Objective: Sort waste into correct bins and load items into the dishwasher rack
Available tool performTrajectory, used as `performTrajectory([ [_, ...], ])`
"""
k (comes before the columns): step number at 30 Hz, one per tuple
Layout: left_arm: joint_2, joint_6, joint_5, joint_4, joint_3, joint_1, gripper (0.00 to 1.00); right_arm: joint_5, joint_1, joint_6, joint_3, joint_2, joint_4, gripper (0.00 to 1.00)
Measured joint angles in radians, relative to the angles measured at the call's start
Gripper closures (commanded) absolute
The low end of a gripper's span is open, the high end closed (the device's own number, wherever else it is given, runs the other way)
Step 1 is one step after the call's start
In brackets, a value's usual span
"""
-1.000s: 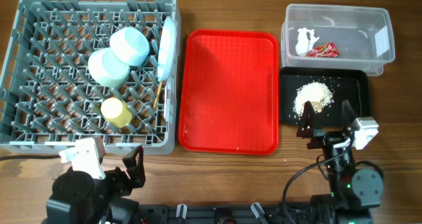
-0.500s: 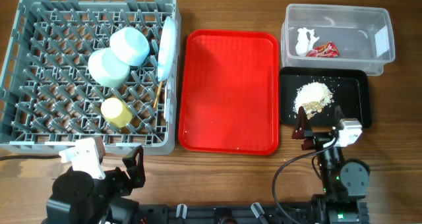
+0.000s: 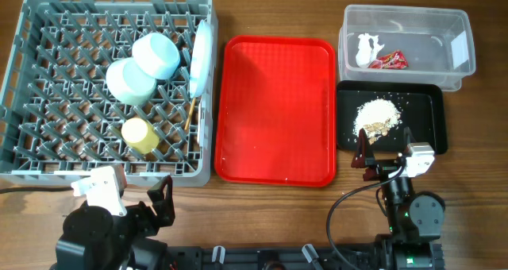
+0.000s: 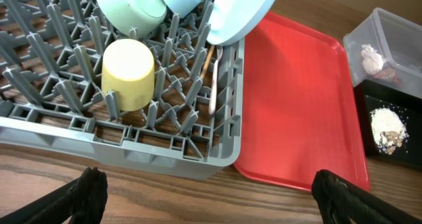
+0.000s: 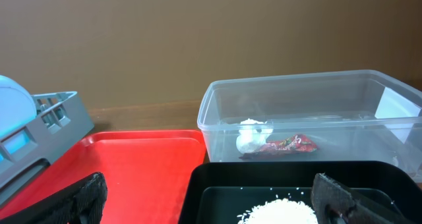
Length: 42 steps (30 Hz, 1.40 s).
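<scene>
The grey dishwasher rack holds a light green bowl, a pale blue bowl, a yellow cup, a pale plate on edge, a wooden stick and a silvery utensil handle. The clear tub holds the white tissue and red wrapper. The black tray holds beige crumbs. My left gripper is open and empty at the rack's near edge. My right gripper is open and empty at the black tray's near edge. No fork tines are visible.
A bare red serving tray lies between the rack and the bins. Wooden tabletop shows along the near edge, where both arm bases sit.
My right gripper drew back toward the table's near edge and slightly left during the first half second. It has held still since. The left arm has not moved.
</scene>
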Motion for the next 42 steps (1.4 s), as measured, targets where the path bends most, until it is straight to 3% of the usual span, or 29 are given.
performTrajectory([
  [11, 0.000, 0.000, 0.000, 0.000, 0.000, 0.002, 0.00, 0.000, 0.000, 0.000, 0.000, 0.000, 0.000, 0.00],
  [15, -0.002, 0.000, 0.000, 0.043, -0.019, 0.085, 0.00, 0.000, 0.000, 0.000, 0.000, 0.000, 0.000, 0.00],
  [22, -0.179, -0.003, 0.000, 0.299, -0.327, 0.204, 0.00, 0.000, 0.000, 0.000, 0.000, -0.002, 0.000, 0.00],
  [29, -0.328, -0.007, 0.016, 0.767, -0.678, 0.277, 0.00, 0.000, 0.000, 0.000, 0.000, -0.002, 0.000, 0.00],
  [37, -0.333, 0.046, 0.035, 1.255, -0.868, 0.285, 0.00, 0.000, 0.000, 0.000, 0.000, -0.002, 0.000, 0.00],
  [42, -0.334, 0.093, 0.042, 1.156, -0.895, 0.285, 0.00, 0.000, 0.000, 0.000, 0.000, -0.003, 0.000, 0.00],
])
